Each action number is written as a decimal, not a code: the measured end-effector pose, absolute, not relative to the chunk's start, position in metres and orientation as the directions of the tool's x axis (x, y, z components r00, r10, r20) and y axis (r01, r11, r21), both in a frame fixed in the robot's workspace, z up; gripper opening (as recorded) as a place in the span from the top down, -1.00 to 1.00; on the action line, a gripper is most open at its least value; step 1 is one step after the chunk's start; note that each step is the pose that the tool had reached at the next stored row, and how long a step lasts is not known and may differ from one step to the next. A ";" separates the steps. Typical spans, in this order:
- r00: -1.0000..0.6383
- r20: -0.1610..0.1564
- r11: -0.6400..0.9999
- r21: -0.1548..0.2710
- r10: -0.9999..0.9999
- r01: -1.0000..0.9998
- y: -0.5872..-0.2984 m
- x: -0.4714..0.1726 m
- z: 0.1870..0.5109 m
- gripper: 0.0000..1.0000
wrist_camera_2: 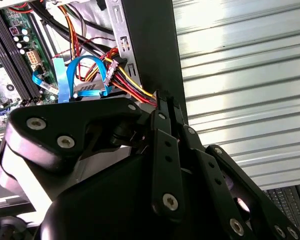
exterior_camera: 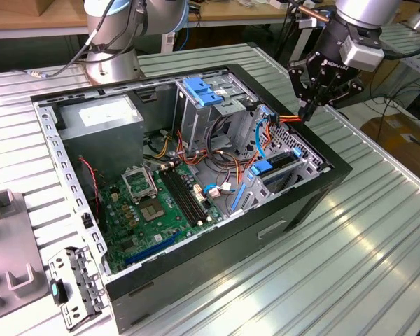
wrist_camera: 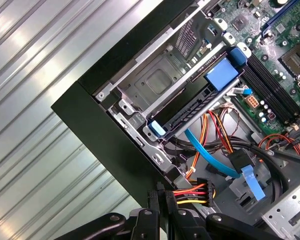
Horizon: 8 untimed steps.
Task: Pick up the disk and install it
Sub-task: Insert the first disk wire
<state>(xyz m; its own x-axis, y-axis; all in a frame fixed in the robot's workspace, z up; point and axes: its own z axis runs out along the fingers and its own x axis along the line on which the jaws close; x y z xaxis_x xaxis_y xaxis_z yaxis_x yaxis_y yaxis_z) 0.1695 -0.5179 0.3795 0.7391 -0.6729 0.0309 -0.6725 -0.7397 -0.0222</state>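
One claw (exterior_camera: 309,112) in play, hanging over the far corner of the open computer case (exterior_camera: 217,259), at about two o'clock of the case in the exterior view. Its fingers are pinched together and hold cables; both wrist views show the tips closed on the red, yellow and orange cable bundle (wrist_camera: 192,192).

Now the disk (exterior_camera: 280,166): it is not in the claw. It lies in the metal drive bay (wrist_camera: 155,82) along the case's edge, at roughly two o'clock from the motherboard (exterior_camera: 161,203) in the exterior view and below the claw. In the first wrist view the disk (wrist_camera: 190,100) lies lengthwise in the bay, a blue tab at each end, dark body between them.

My read is that the pick-up and carry are done and we are at the tail of the install, with the disk apparently slotted in and the claw clear of it. Whether it is fully home I cannot tell from here.

Any further move calls for care with those cables, which are held between the fingertips, and the case rim is close too. The ribbed bench (exterior_camera: 350,266) lies beyond it.
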 end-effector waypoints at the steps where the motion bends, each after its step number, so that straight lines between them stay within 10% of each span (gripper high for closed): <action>1: 0.738 0.031 -0.739 -0.022 -0.674 -0.673 -0.518 0.170 0.380 0.67; 8: 0.738 0.031 -0.739 -0.022 -0.674 -0.673 -0.518 0.170 0.379 0.67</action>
